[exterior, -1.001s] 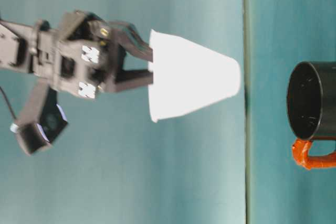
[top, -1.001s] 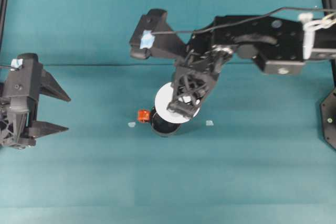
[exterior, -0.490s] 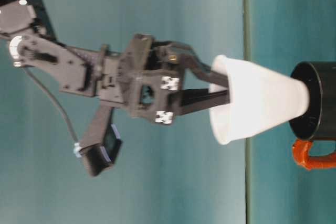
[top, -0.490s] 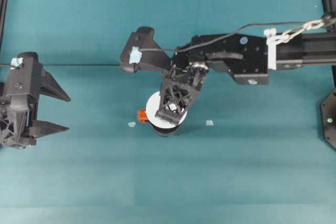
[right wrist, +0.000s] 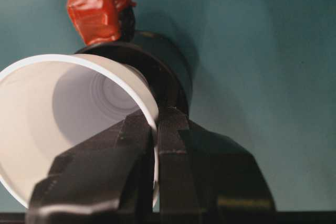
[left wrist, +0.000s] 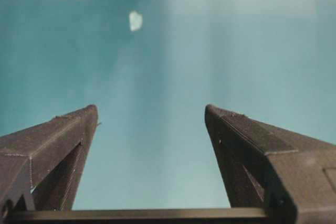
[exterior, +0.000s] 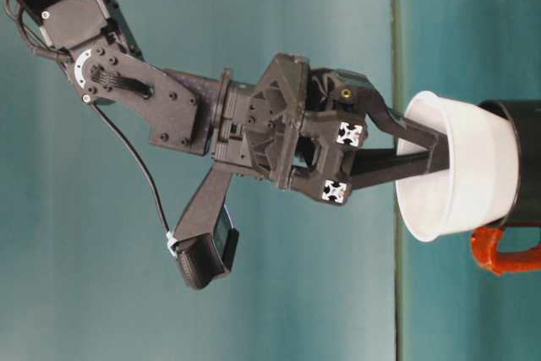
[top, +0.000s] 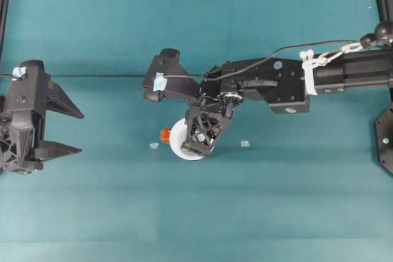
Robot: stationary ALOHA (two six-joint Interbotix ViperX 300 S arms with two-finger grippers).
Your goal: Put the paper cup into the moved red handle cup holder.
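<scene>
Right gripper (right wrist: pixel 152 145) pinches the paper cup (exterior: pixel 461 177) by its rim, and I see the cup sitting partly inside the red handle cup holder (exterior: pixel 524 166).

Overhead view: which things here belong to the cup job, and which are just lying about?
Part of the job:
- paper cup, partly down in the holder
- black cup holder, red handle
- right claw, pinching the cup's rim

Lying about:
- two small pale scraps on the table
- left claw, open and idle

Teal table (top: pixel 184 213); matching teal backdrop (top: pixel 92 23)
</scene>
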